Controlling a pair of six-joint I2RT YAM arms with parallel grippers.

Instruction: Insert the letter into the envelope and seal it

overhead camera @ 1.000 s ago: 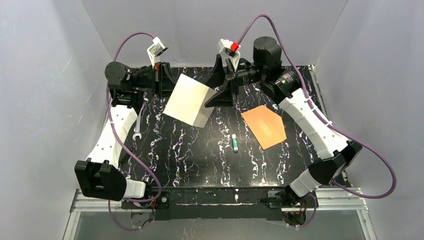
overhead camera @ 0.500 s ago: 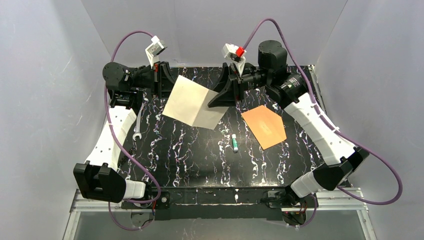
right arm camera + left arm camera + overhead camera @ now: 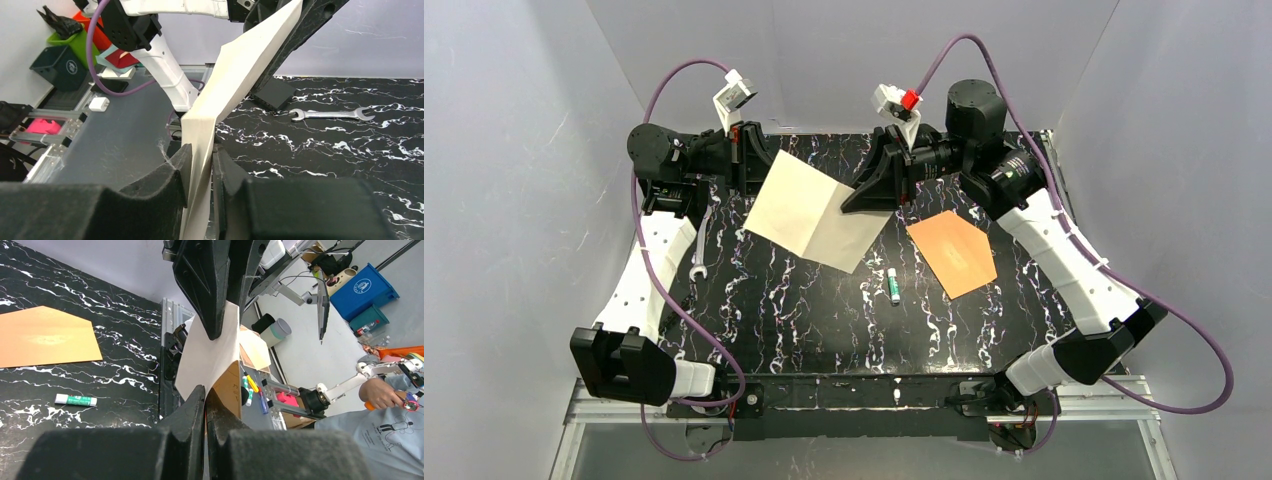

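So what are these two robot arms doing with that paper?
The left arm holds the letter in the air between them, over the far side of the table. The left gripper pinches one edge, the right gripper is closing on the opposite one, and the sheet bends along a crease. The envelope lies flat on the table, apart, a glue stick near it; the letter is not in it yet.

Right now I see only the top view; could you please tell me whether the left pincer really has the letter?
Observer: Yes. In the left wrist view the left pincer is shut on an edge of the letter.
Operator: Thank you. And the right one?
Observer: In the right wrist view the right pincer is still closing on it, with the paper between its two sides.
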